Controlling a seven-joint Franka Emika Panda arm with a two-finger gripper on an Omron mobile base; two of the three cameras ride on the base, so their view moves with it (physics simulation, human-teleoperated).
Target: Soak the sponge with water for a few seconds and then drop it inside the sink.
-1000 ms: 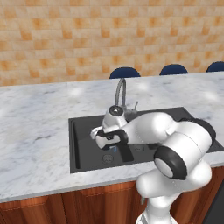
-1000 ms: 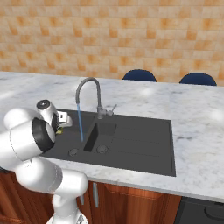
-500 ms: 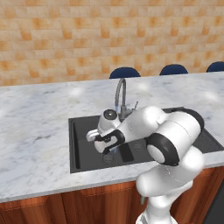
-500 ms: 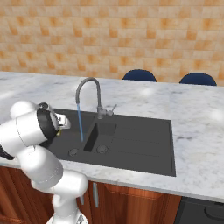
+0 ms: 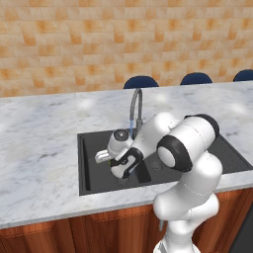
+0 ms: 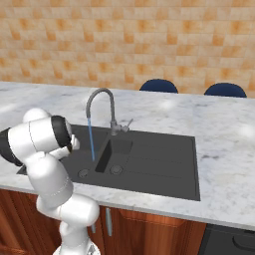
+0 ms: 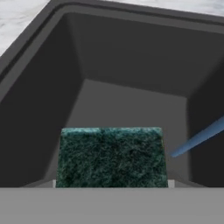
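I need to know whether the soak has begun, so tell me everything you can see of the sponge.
The sponge is a dark green, rough-textured rectangular block with a thin pale edge on one side. It sits at the gripper's tips, apparently held, above the black basin of the sink. The blue water stream runs just beside it, not visibly touching.

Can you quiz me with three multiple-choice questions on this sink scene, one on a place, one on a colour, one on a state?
1. Where is the sponge? A in the gripper above the sink basin; B on the counter; C on the faucet.
2. What colour is its visible face? A red; B dark green; C white.
3. Is the water running? A no; B cannot tell; C yes.

Answers: 1 A, the hand view shows it held over the black basin. 2 B, its face is dark green. 3 C, a blue stream falls from the faucet.
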